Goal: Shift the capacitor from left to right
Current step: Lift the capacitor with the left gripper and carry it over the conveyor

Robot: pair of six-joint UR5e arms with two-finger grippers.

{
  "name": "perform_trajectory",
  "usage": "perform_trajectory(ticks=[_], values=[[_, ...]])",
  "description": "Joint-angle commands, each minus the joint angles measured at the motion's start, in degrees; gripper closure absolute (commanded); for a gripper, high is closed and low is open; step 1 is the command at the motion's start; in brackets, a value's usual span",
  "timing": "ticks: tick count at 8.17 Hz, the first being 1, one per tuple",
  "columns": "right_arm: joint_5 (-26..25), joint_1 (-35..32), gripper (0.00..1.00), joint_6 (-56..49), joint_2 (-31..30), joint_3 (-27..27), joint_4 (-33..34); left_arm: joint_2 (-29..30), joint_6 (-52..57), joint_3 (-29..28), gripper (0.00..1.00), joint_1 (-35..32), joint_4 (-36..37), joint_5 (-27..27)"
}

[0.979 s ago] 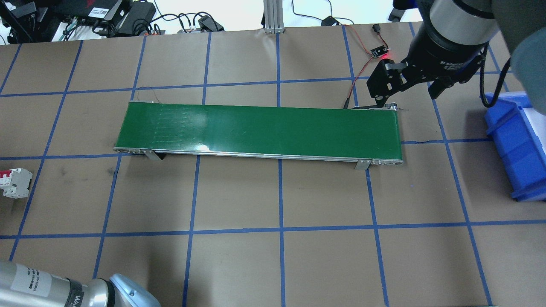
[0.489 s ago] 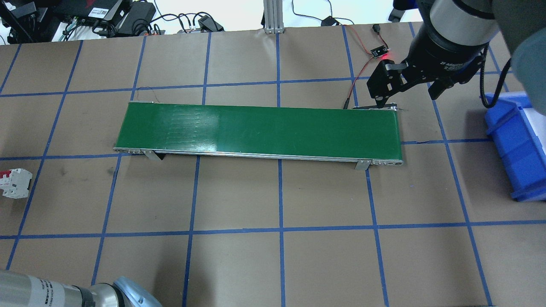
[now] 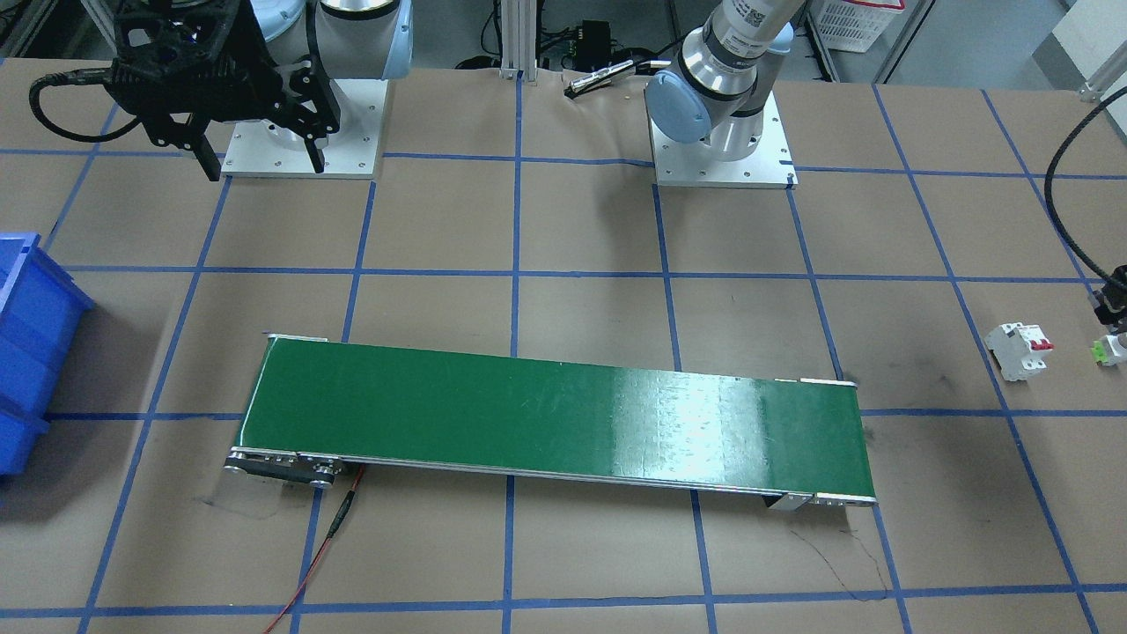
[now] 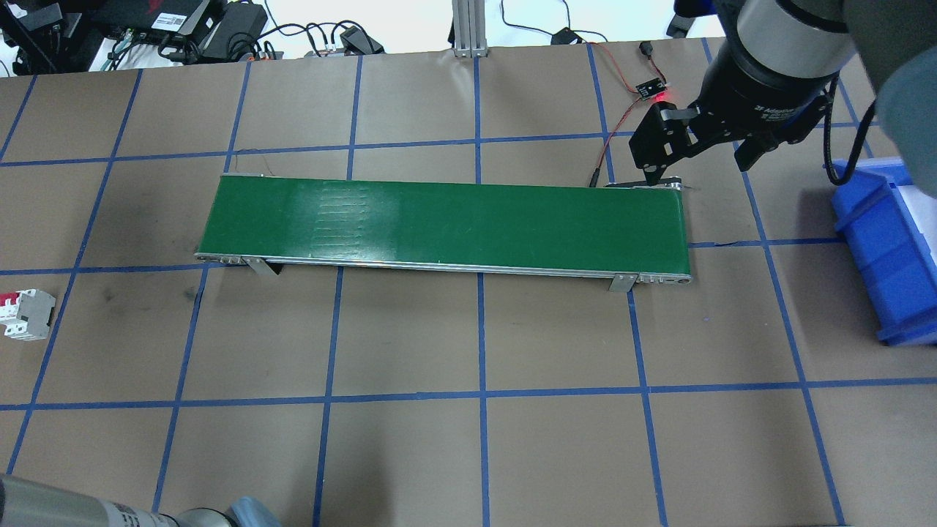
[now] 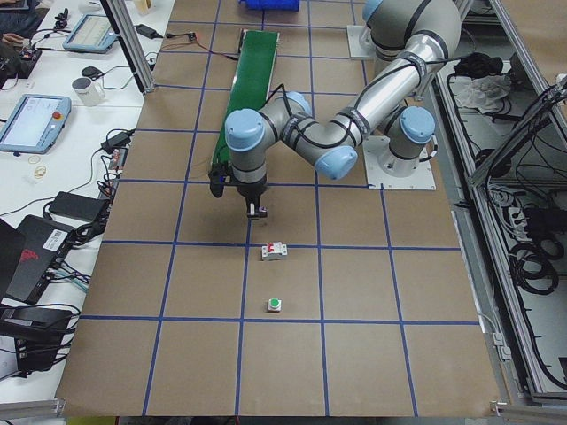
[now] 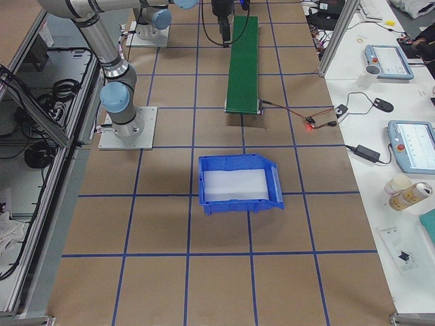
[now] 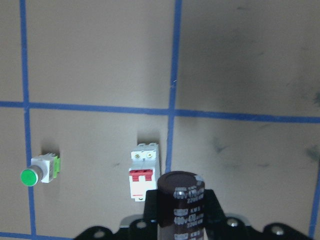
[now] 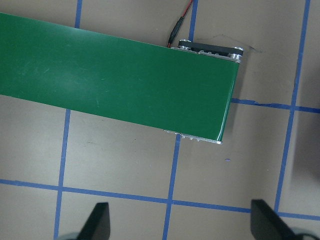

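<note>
L claw (image 7: pixel 181 212) is clenched on the capacitor (image 7: pixel 181 192), which stands upright btwn its fingers, held above the surface (image 7: pixel 240 60) at the robot's left end. White breaker (image 7: pixel 143 172) lies on the surface close by, w/ a green button (image 7: pixel 39 171) further out. R claw (image 8: pixel 182 225) is released, fingers wide apart, hanging by the green belt's (image 8: pixel 115 85) right end, nr the blue bin (image 4: pixel 889 249).

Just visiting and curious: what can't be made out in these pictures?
Capacitor print: blurred in the left wrist view; bottom edge cuts off its base.
Left claw: tiny in the left-side view; the front-facing view's right edge crops it.
Blue bin: overhead view's right edge cuts off its inside.
</note>
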State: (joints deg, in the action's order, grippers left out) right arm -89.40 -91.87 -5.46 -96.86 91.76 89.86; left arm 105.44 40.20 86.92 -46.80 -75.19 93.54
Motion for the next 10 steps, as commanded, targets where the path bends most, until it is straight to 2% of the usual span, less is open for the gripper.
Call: perform_trajectory(ticks=[1, 4, 5, 7, 8, 10], values=[[0.1, 0.02, 0.0, -0.08, 0.01, 0.0, -0.03, -0.5, -13.6, 0.0, 1.0, -14.23, -0.39, 3.75], [0.01, -0.07, 0.0, 0.01, 0.01, 0.0, -0.03, 0.37, -29.61, 0.17, 1.0, -29.53, -0.39, 3.85], [0.01, 0.02, 0.0, -0.08, 0.01, 0.0, -0.03, 1.33, -30.7, 0.26, 1.0, -31.49, -0.3, 3.59], [0.1, -0.07, 0.0, -0.08, 0.01, 0.0, -0.03, 4.67, -23.55, -0.35, 1.0, -32.21, 1.62, 3.58], [0.19, -0.07, 0.0, -0.08, -0.08, 0.09, -0.03, 6.34, -20.02, -0.35, 1.0, -32.21, 5.72, 3.67], [0.27, -0.07, 0.0, -0.08, 0.01, 0.09, -0.03, 7.93, -18.31, 0.52, 1.0, -32.56, 6.82, 3.5]])
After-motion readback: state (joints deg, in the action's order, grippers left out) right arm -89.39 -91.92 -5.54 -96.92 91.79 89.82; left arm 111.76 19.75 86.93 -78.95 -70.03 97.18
